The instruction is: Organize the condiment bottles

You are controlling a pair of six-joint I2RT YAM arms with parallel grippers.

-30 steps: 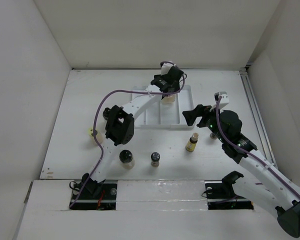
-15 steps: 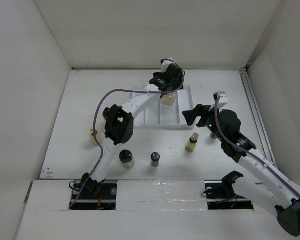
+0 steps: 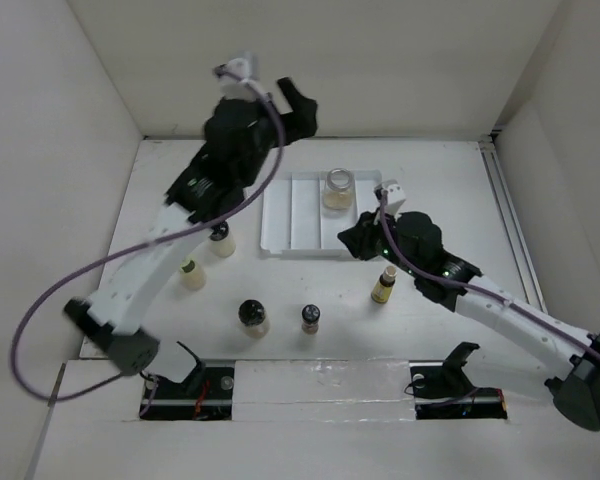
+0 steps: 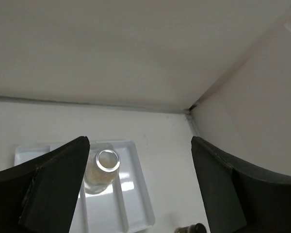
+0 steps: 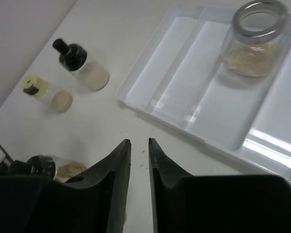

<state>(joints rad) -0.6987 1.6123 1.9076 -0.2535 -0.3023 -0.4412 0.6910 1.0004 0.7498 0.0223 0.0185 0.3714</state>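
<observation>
Seemingly, with the glass jar [image 3: 337,189] in the tray [image 3: 280,215] and the left gripper [image 4: 139,160] spread empty, the right gripper [image 5: 138,143], slightly open, must open wider for the amber bottle [image 3: 383,287].

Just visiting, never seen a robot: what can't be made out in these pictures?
- Left wrist view: a dark bottle cap, cut off by the bottom edge.
- Right wrist view: a black-capped jar, half hidden behind the right gripper.
- Top view: the left arm, blurred near its elbow.

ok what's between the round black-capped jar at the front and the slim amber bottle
A small dark bottle stands between the black-capped jar and the slim amber bottle, touching neither; the top view shows it.
</observation>
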